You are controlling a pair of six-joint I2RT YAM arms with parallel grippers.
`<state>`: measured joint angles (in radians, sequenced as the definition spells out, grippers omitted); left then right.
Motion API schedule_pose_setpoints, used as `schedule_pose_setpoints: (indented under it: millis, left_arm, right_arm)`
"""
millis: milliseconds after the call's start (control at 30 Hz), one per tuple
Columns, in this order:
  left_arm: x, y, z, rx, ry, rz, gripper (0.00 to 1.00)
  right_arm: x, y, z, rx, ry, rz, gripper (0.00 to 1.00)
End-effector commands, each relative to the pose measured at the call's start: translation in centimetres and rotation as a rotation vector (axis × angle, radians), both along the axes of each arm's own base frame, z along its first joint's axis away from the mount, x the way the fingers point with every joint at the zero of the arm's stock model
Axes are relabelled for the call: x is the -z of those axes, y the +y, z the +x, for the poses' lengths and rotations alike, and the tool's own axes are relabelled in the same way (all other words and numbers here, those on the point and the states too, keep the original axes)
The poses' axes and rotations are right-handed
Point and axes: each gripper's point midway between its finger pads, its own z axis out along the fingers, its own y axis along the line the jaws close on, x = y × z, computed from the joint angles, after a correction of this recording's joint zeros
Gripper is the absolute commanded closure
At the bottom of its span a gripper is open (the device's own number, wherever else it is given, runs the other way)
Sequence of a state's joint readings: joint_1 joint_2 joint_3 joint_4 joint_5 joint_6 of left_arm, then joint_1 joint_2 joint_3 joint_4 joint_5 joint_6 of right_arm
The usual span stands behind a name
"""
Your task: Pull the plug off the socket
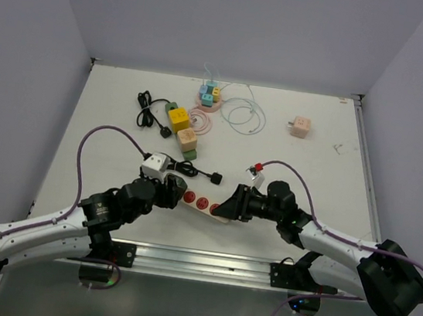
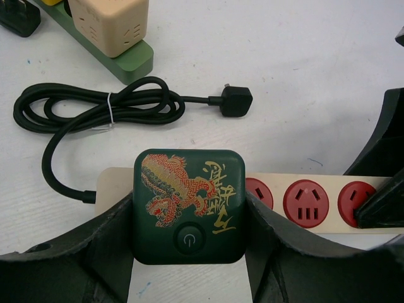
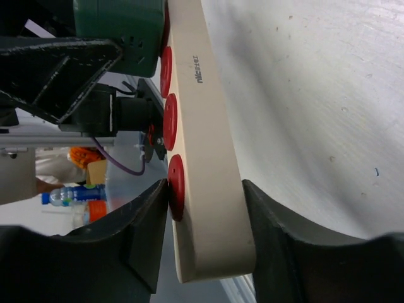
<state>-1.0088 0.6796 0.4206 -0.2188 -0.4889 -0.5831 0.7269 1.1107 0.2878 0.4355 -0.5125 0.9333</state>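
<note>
A dark green square plug (image 2: 188, 189) with a red and gold dragon and a power button sits in the cream power strip (image 2: 332, 189) with red sockets. My left gripper (image 2: 189, 211) is shut on the plug, one finger on each side. My right gripper (image 3: 205, 202) is shut on the strip's (image 3: 214, 158) end, over its last red socket. The plug (image 3: 120, 31) also shows in the right wrist view, still seated. In the top view both grippers, left (image 1: 169, 191) and right (image 1: 230, 206), meet over the strip (image 1: 201, 203), and the plug is hidden under the left one.
A coiled black cable (image 2: 95, 107) lies just beyond the strip. A green strip with yellow and beige cubes (image 1: 182, 131), another black cable (image 1: 149, 111), white cable loops (image 1: 244, 114) and a pink adapter (image 1: 301, 125) lie farther back.
</note>
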Motion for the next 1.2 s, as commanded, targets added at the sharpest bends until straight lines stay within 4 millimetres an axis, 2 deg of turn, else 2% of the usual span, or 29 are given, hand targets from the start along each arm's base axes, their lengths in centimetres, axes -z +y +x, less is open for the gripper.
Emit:
schedule_pose_setpoints:
  millis: [0,67,100,167,233,267,433,600,700,833,867,967,1100,1167]
  left_arm:
    - [-3.5,-1.6,0.7,0.010,-0.082,-0.155,1.00]
    - [-3.5,-1.6,0.7,0.016,-0.086,-0.150,1.00]
    - [-3.4,-1.5,0.7,0.017,-0.087,-0.145,1.00]
    - [-3.5,-1.4,0.8,0.023,-0.101,-0.124,1.00]
    - [-3.6,-1.4,0.9,0.028,-0.108,-0.097,1.00]
    - [-3.9,-1.3,1.1,0.027,-0.119,-0.078,1.00]
    - [-3.4,-1.1,1.9,0.022,-0.127,0.042,1.00]
    - [-3.4,-1.2,2.2,0.025,-0.139,0.108,1.00]
    - [-3.6,-1.5,2.1,0.023,-0.139,0.084,1.00]
    - [-3.5,0.4,2.4,-0.115,-0.113,0.001,1.00]
    - [-2.8,0.8,2.2,-0.123,-0.106,-0.002,1.00]
    - [-2.4,1.4,2.0,-0.119,-0.090,-0.058,1.00]
    - [-2.9,2.8,2.6,-0.130,-0.097,-0.151,1.00]
    - [-2.9,2.9,2.6,-0.122,-0.103,-0.174,1.00]
  right_arm:
    - [-2.0,0.9,1.1,0.028,-0.038,0.066,0.51]
    - [-2.2,1.3,1.2,0.020,-0.023,0.093,0.57]
    - [-2.3,1.5,1.2,0.019,-0.016,0.103,0.66]
    - [-2.4,1.8,1.3,0.018,-0.007,0.115,0.76]
    - [-1.9,1.8,1.3,0.026,0.000,0.091,0.81]
    - [-1.9,1.8,1.4,0.033,-0.001,0.080,0.86]
    - [-1.2,1.3,1.6,0.073,0.009,-0.021,1.00]
    - [-0.9,0.9,1.8,0.099,0.033,-0.060,1.00]
    - [-1.3,1.2,1.8,0.094,0.037,-0.030,1.00]
    - [-1.7,1.1,1.7,0.102,0.030,0.007,1.00]
    - [-1.7,1.0,1.7,0.108,0.024,0.010,1.00]
    - [-1.4,0.4,2.0,0.130,0.026,-0.002,1.00]
    - [-1.3,0.1,2.2,0.149,0.056,0.030,1.00]
    - [-1.2,-0.1,2.1,0.147,0.074,0.046,1.00]
